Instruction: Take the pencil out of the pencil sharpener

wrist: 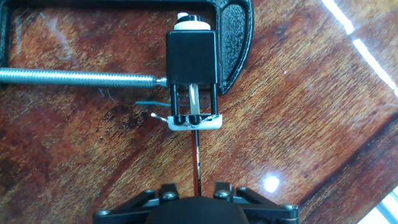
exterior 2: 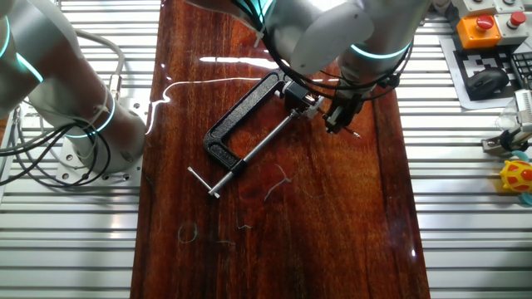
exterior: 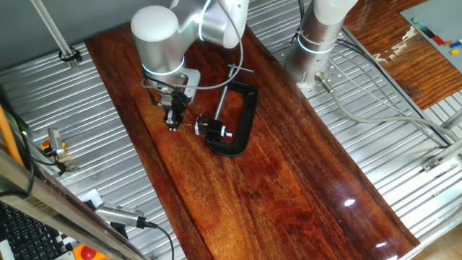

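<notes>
The pencil sharpener (wrist: pixel 193 62), a small black block with a white front plate, is held in the black C-clamp (wrist: pixel 237 37) on the wooden board. It also shows in one fixed view (exterior: pixel 214 131) and in the other fixed view (exterior 2: pixel 299 93). The pencil (wrist: pixel 197 155), a thin dark stick, runs from the sharpener's front straight back between my fingers. My gripper (wrist: pixel 194 186) is open, with one finger on each side of the pencil's free end and a gap on both sides. My gripper also shows in both fixed views (exterior: pixel 174 123) (exterior 2: pixel 337 124), low over the board.
The clamp's silver screw rod (wrist: pixel 74 77) runs left from the sharpener. The clamp (exterior: pixel 242 115) lies flat mid-board. A second arm's base (exterior: pixel 317 43) stands beside the board (exterior: pixel 289 195). Thin scraps of wire (exterior 2: pixel 283 178) lie near the clamp's handle.
</notes>
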Robot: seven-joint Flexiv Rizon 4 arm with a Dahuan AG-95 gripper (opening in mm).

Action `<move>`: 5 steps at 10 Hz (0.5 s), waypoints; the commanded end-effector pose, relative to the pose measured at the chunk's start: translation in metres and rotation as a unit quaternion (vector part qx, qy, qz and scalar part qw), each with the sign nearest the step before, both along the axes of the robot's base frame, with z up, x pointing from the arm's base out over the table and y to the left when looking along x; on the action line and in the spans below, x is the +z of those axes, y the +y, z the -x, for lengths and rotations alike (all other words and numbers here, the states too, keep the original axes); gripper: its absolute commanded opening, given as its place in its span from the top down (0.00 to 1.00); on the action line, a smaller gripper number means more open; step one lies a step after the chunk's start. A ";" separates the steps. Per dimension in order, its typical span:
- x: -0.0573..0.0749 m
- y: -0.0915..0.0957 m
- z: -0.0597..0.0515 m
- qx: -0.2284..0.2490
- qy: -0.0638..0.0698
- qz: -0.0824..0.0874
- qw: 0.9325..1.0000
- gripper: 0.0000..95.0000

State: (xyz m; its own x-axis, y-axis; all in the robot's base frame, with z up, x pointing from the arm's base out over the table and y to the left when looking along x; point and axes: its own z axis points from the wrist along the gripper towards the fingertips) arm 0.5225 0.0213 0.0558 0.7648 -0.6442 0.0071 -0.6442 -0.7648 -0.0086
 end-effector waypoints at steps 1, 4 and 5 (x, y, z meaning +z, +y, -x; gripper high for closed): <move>-0.001 0.000 -0.002 -0.002 0.000 0.001 1.000 1.00; -0.001 -0.001 -0.002 -0.004 -0.004 0.005 1.000 1.00; -0.001 -0.001 -0.002 -0.005 -0.004 0.006 1.000 1.00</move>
